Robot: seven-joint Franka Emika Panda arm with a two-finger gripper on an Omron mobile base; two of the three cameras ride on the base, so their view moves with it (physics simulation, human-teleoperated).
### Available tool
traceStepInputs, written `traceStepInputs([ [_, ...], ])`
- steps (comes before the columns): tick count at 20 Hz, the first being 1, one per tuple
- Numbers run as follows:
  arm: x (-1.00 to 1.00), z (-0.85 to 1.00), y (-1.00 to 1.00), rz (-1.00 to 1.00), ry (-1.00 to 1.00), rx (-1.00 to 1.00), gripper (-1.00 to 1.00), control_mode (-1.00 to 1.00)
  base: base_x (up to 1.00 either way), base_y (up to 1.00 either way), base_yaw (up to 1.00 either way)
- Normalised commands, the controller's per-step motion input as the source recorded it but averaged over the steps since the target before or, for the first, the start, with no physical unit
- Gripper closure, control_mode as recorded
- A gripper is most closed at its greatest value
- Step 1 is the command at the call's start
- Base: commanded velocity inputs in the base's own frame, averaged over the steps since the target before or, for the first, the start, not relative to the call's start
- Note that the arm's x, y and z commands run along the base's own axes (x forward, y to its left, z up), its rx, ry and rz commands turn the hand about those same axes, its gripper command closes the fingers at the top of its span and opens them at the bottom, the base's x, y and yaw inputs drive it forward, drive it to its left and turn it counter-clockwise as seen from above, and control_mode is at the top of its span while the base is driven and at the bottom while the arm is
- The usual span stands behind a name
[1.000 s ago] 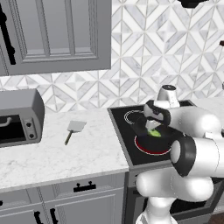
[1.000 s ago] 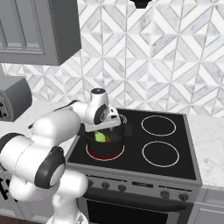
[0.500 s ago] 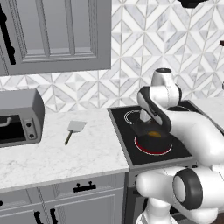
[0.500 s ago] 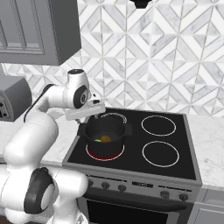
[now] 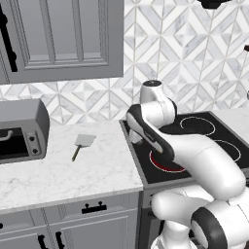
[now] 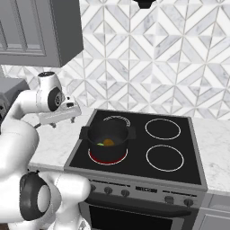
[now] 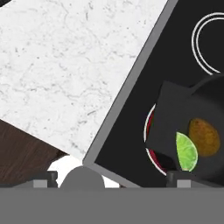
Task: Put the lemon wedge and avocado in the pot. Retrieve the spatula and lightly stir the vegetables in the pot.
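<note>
The stove [image 6: 179, 175] carries no readable brand or lettering, and the black pot [image 6: 108, 137] sits on its front left burner, which glows red. Inside the pot the avocado [image 7: 204, 137] and the lemon wedge [image 7: 186, 152] lie touching. The spatula [image 5: 82, 144] lies on the marble counter [image 5: 58, 170] beside the toaster oven [image 5: 22, 129], well apart from the empty gripper [image 6: 60, 119], whose fingertips [image 7: 43, 178] stand wide.
</note>
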Motion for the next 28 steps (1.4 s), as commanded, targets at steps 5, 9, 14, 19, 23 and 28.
traceStepInputs([
  [5, 0.00, -0.18, 1.00, -0.03, 0.00, 0.00, -1.00, -1.00, 0.00, 0.00, 0.00],
  [9, 0.09, 0.00, 1.00, -0.12, 0.00, 0.00, -1.00, -1.00, 0.00, 0.00, 0.00],
  [14, 0.55, -0.12, 1.00, -0.23, 0.00, 0.02, -1.00, -1.00, 0.00, 0.00, 0.00],
  [19, 0.68, -0.44, 1.00, -0.31, 0.02, 0.01, -1.00, -1.00, 0.00, 0.00, 0.00],
  [23, 0.40, -0.37, 0.97, -0.26, 0.00, 0.05, -1.00, -1.00, 0.00, 0.00, 0.00],
  [28, 0.31, -0.36, 0.61, -0.20, 0.00, 0.12, -1.00, -1.00, 0.00, 0.00, 0.00],
])
